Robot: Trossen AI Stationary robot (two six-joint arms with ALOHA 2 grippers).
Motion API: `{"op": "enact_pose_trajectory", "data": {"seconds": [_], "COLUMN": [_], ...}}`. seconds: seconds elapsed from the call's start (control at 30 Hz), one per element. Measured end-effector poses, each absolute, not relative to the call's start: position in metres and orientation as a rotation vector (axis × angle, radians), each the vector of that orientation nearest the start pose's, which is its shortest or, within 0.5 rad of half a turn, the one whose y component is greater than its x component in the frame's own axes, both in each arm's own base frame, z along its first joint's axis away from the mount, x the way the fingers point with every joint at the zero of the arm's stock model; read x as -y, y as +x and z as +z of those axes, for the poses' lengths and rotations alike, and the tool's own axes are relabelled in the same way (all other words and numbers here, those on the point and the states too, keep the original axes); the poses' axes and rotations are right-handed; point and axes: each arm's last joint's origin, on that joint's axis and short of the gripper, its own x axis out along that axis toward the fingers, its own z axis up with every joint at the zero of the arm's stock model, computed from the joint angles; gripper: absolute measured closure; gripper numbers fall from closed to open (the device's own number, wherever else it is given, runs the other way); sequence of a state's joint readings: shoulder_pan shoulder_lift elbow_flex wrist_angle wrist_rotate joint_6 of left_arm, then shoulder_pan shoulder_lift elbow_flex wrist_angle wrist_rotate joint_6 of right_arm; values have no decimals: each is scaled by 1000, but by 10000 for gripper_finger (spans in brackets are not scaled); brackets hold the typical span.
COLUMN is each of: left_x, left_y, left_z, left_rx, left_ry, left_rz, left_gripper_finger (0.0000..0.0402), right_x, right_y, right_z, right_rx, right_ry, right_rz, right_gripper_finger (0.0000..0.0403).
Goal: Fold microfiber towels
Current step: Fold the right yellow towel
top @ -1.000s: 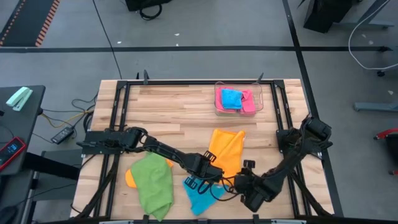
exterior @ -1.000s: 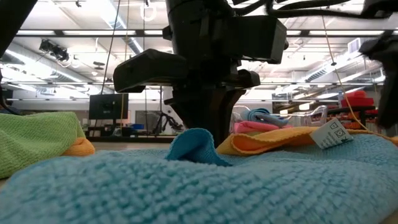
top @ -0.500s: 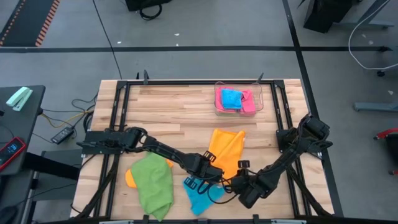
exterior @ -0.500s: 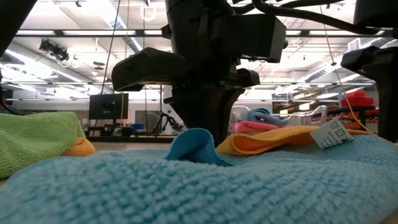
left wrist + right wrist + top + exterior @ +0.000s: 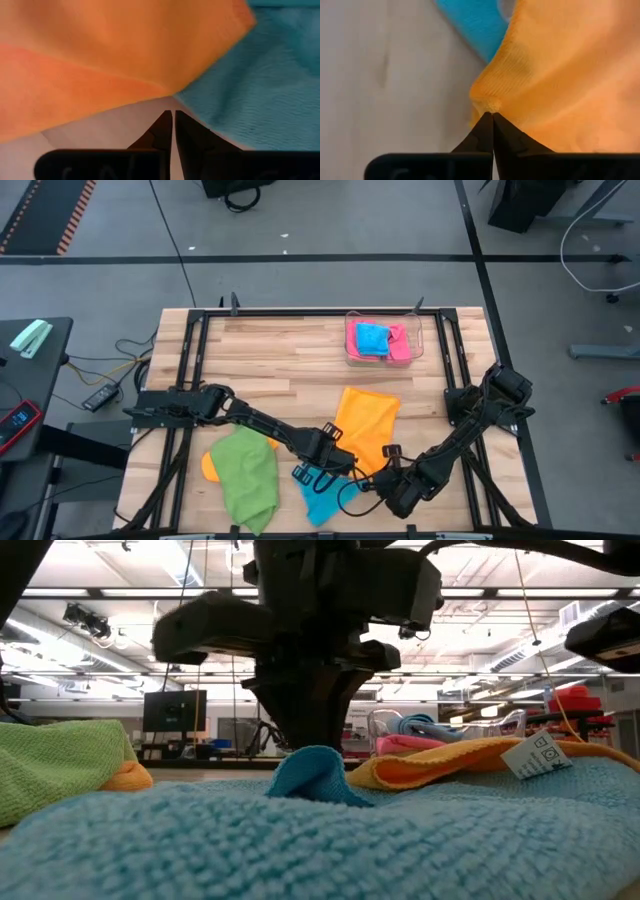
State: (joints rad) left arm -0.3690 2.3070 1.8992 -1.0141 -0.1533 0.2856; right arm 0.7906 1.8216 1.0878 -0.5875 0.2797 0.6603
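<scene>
While the right gripper point(image 5: 492, 116) sits at the near edge of the table, its two fingers are pressed together on a corner of the orange towel point(image 5: 366, 426), the fabric bunched at their tips. The left gripper point(image 5: 173, 116) is just to its left, fingers nearly together at the spot where the same orange towel's edge meets the sky-blue towel point(image 5: 322, 496); whether any cloth is pinched between them I cannot tell.

The orange towel lies spread on the near middle of the wooden table point(image 5: 280, 360), between the two grippers and the far side. The blue towel is crumpled at the near edge, touching the left gripper. A green towel point(image 5: 247, 474) lies to its left, covering most of a second orange towel point(image 5: 208, 465). At the far right a clear tray point(image 5: 352, 350) holds a blue towel point(image 5: 372, 338) and a pink towel point(image 5: 400, 343).

Compared with a second ago, the right gripper has barely moved and has closed from about half open. That towel now lies flatter, and the left gripper has shifted slightly left.
</scene>
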Motion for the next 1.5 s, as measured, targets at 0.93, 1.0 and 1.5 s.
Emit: {"op": "enact_pose_trajectory", "data": {"seconds": [0.93,1.0,1.5], "left_x": [161,162,215], "left_y": [425,425,409], "left_z": [161,162,165], "left_rx": [-1412,-1406,-1239], "left_ry": [608,612,1009], "left_rz": [-376,-381,-306], "left_gripper_finger": [369,371,353], "right_x": [-248,-248,-250], "right_y": [215,214,176], "right_z": [143,143,167], "right_rx": [-1202,-1234,-1104], "right_ry": [-84,-45,-124], "right_rz": [-12,-7,-161], "right_gripper_finger": [362,343,263]}}
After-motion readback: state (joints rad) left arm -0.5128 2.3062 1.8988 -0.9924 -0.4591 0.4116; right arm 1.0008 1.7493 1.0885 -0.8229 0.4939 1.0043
